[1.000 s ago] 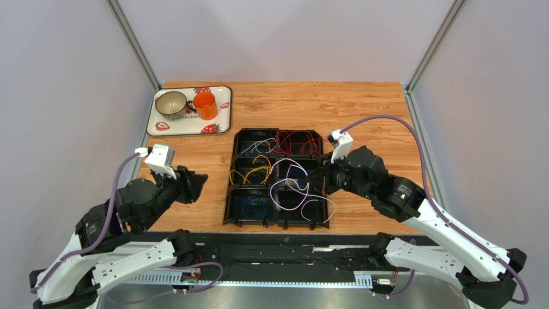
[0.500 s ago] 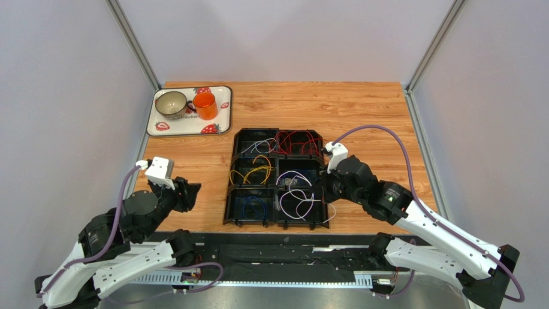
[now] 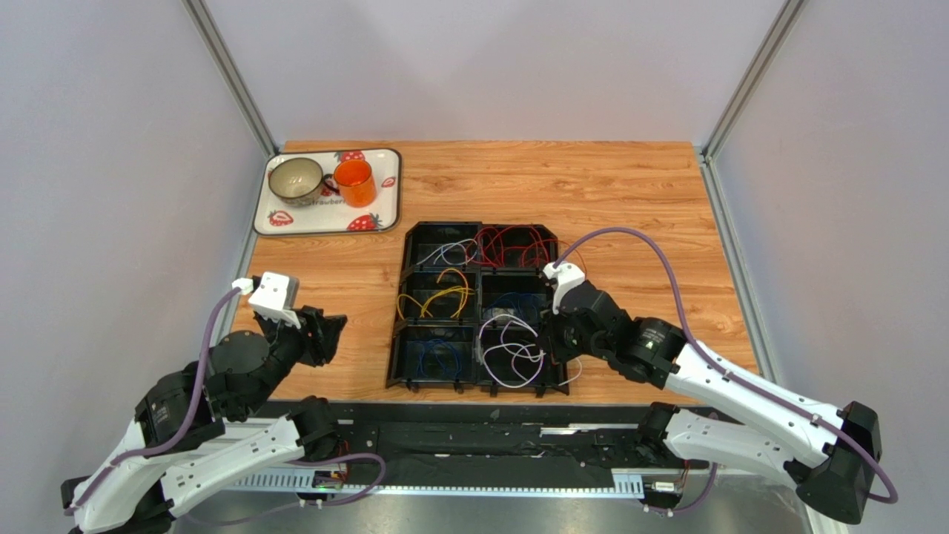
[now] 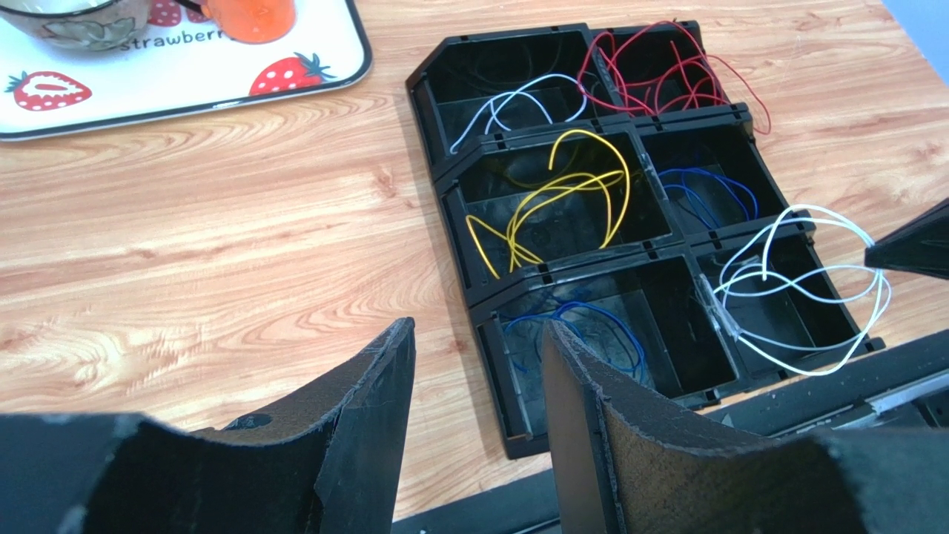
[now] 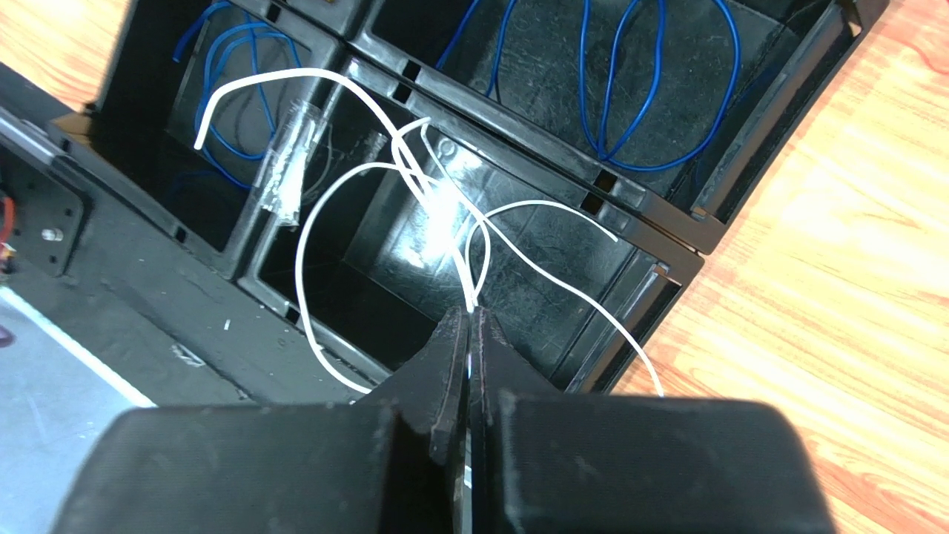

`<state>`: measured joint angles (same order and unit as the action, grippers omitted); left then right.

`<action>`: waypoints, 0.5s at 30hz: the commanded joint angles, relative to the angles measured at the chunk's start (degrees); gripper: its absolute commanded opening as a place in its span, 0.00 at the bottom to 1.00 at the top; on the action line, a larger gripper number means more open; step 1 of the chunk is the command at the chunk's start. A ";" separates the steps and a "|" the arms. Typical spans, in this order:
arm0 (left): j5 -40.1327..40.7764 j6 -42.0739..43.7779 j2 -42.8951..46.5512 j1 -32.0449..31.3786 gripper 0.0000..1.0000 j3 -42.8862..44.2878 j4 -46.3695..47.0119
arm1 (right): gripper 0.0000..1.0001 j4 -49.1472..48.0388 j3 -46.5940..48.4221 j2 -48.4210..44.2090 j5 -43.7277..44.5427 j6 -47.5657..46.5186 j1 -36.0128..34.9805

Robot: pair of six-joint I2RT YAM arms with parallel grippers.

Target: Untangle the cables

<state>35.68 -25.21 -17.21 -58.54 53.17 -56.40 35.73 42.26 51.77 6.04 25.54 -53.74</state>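
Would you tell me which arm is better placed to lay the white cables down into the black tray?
Right: the right gripper is shut on the white cables just above the black tray, while the left gripper hangs open and empty, off to the tray's left.

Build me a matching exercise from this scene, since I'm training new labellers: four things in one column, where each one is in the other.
Things:
1. red cables
2. yellow cables
3. white cables
4. orange cup

Places:
A. on the strawberry tray
B. pinched between the right fingers
C. far-right compartment of the black organizer
D. middle-left compartment of the organizer

Pairs: 1-C, 2-D, 3-B, 4-A
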 commanded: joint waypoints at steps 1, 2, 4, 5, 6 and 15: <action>0.62 1.04 0.34 -0.34 0.54 -0.34 1.65 | 0.00 -3.47 0.19 1.58 2.48 -1.19 -1.11; 0.62 1.04 0.42 -0.34 0.54 -0.43 1.65 | 0.00 -3.47 0.19 1.93 2.74 -1.28 -1.54; 0.71 1.04 0.34 -0.34 0.54 -0.43 1.65 | 0.00 -3.56 0.36 3.16 3.36 -1.19 -2.07; 0.71 1.04 0.51 -0.34 0.54 -0.43 1.73 | 0.00 -3.73 0.37 3.51 3.45 -1.19 -2.34; 0.71 1.04 0.43 -0.34 0.54 -0.52 1.73 | 0.00 -3.82 0.37 4.39 3.71 -1.19 -2.51; 0.62 1.04 0.95 -0.34 0.54 -0.61 1.82 | 0.00 -2.86 1.50 11.42 9.14 -0.67 -3.22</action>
<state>35.70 -25.19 -16.97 -58.54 52.80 -56.31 34.11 42.19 60.45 10.22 25.02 -56.58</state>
